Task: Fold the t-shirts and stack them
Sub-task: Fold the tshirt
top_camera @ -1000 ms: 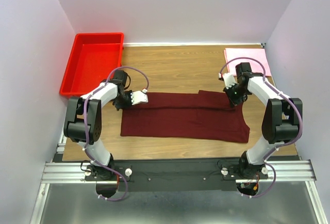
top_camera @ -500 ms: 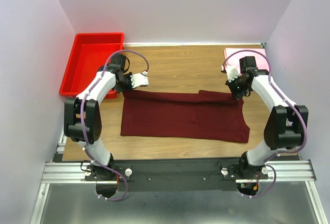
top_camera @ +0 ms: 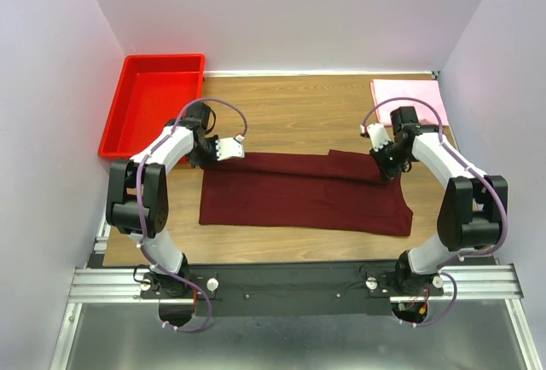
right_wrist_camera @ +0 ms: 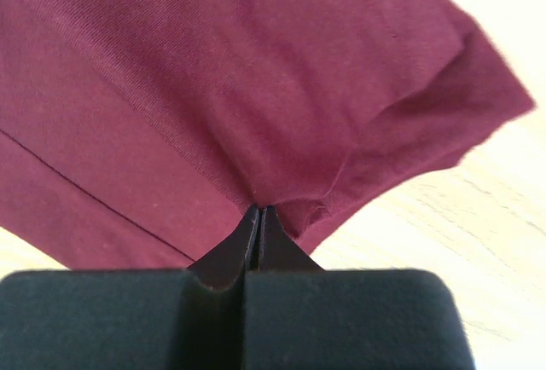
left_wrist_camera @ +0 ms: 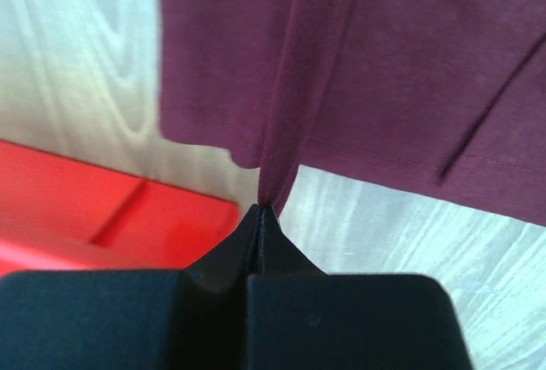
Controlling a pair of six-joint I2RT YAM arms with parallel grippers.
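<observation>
Both claws are pinched tight on cloth: the left gripper [left_wrist_camera: 260,213] has its fingers pressed together on a gathered ridge at the far left edge of the maroon t-shirt [top_camera: 307,193]; the right gripper [right_wrist_camera: 258,213] is clamped the same way on a bunched fold at the shirt's far right corner. From above, the maroon shirt lies spread in a wide band across the middle of the wooden table [top_camera: 290,106], drawn up to the fingertips at both held corners, with a fold line running along its length; the pink t-shirt [top_camera: 406,95] sits folded flat at the table's far right corner, apart from the maroon one; the red bin [top_camera: 153,106] stands at the far left corner, just beyond the left arm.
</observation>
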